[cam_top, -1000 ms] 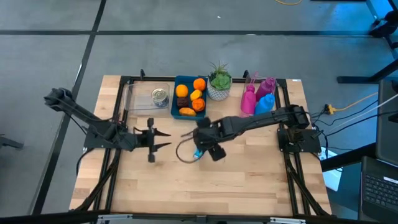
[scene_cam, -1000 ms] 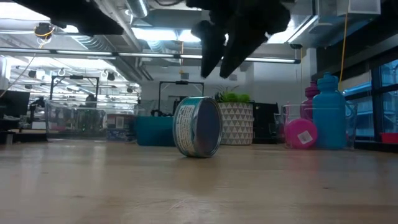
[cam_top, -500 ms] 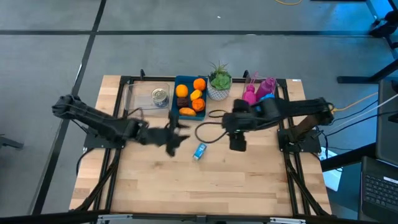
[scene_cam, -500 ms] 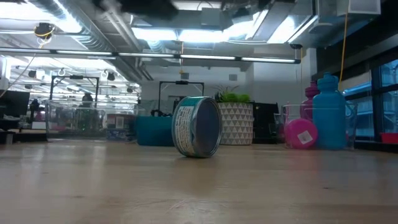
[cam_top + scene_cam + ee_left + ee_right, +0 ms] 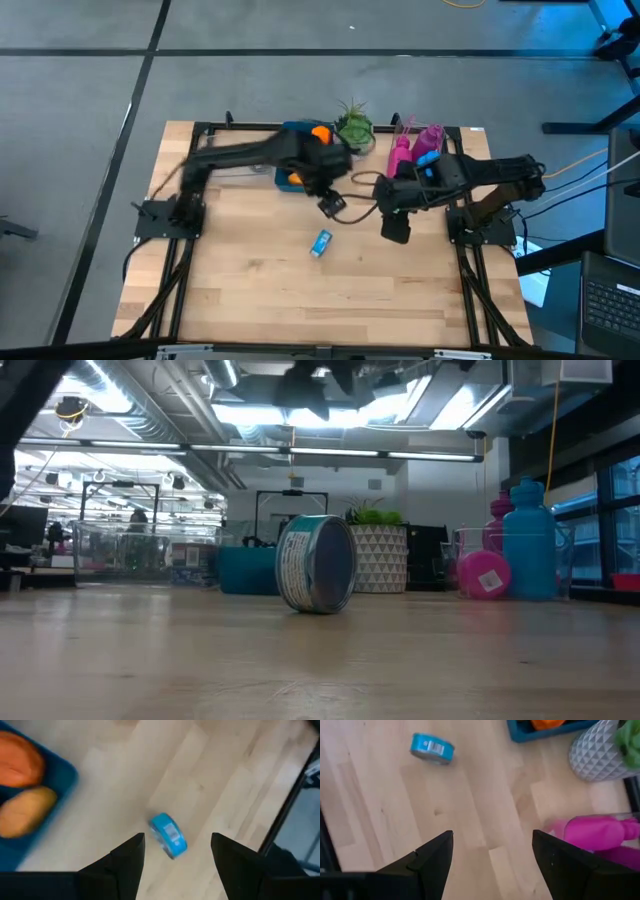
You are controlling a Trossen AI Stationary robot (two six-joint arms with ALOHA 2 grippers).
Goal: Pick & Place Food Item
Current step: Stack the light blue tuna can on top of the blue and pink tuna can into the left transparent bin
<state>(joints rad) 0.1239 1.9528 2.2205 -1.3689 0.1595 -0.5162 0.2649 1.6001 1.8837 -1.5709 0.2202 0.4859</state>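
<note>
A small blue tin can [image 5: 320, 243] lies on its side on the wooden table, resting on its curved wall [image 5: 318, 563]. My left gripper [image 5: 333, 205] hangs open in the air just near of the blue tray, far-side of the can. In the left wrist view the can [image 5: 169, 835] shows beyond the gap of my left gripper [image 5: 177, 850]. My right gripper [image 5: 396, 232] is open too, raised and off to the right of the can. The right wrist view has the can [image 5: 432, 748] far ahead of my right gripper [image 5: 492, 850].
A blue tray [image 5: 292, 135] of oranges and other food sits at the far edge, with a potted plant [image 5: 352, 130] and pink and blue bottles [image 5: 412, 158] to its right. Bare wood lies near of the can. A black frame borders the table.
My right gripper has pulled away from above the can, toward the table's right edge. My left arm has swung from the left side toward the middle and far edge, ending near the blue tray. The can has stayed where it was.
</note>
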